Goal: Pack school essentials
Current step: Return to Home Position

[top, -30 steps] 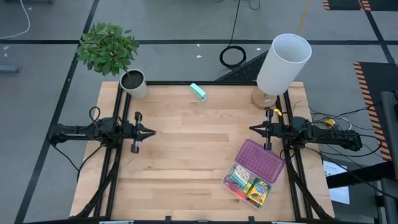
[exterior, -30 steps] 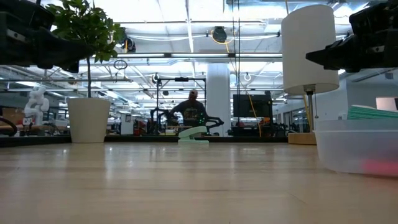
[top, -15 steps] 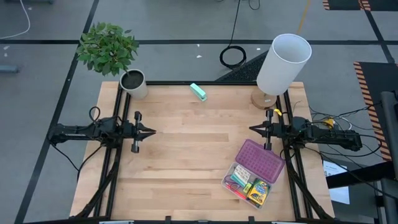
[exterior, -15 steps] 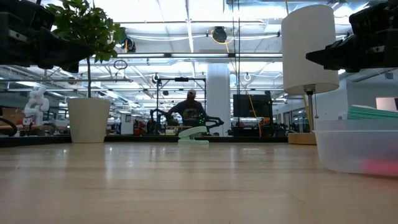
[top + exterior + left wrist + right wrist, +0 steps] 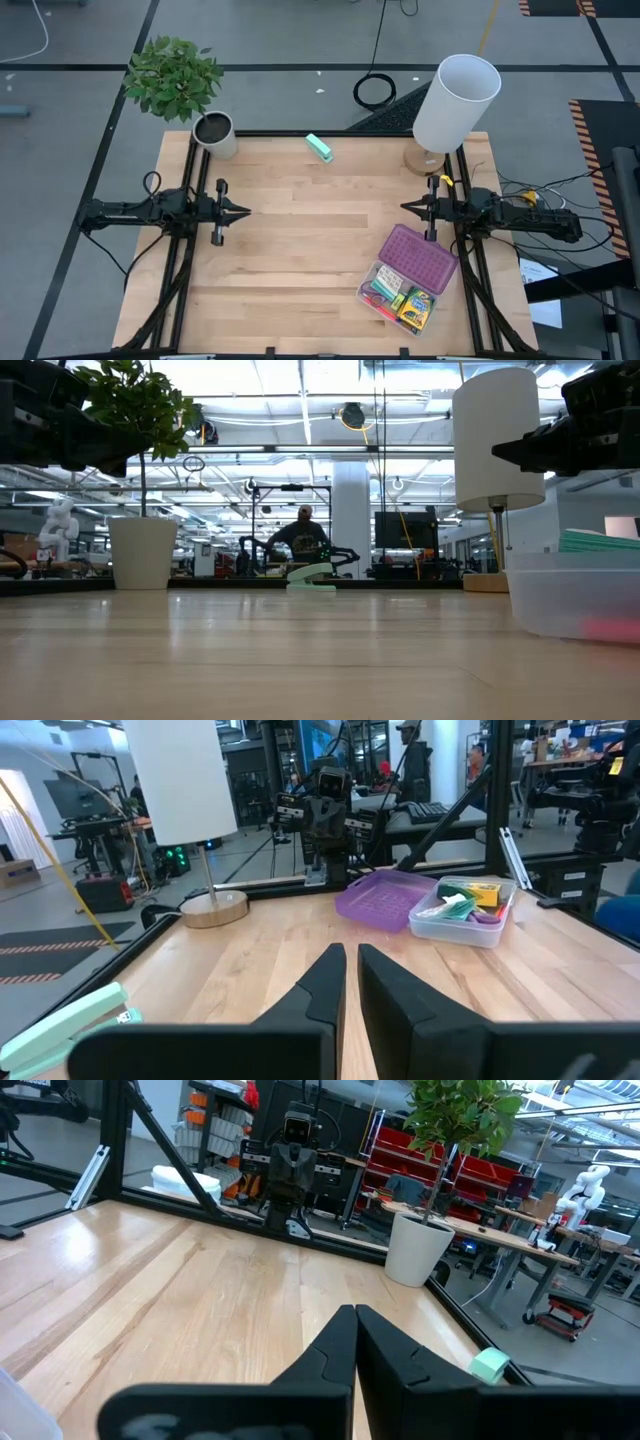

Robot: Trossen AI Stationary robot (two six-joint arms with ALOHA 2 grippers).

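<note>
Nothing on the table [image 5: 300,250] has moved since the earlier frames; only the person [image 5: 303,532] in the room behind has shifted slightly. At the left edge the left gripper [image 5: 243,211] hovers, fingers nearly together and empty. The teal stapler [image 5: 318,147] lies at the far edge. The right gripper [image 5: 407,208] hovers likewise, pinched and empty. Front right, the clear box [image 5: 398,297] holds the stationery, purple lid [image 5: 418,257] open. No writing is legible.

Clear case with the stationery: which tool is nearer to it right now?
Right. The right tool hovers just beyond the clear case, by its purple lid; the left tool is across the table.
</note>
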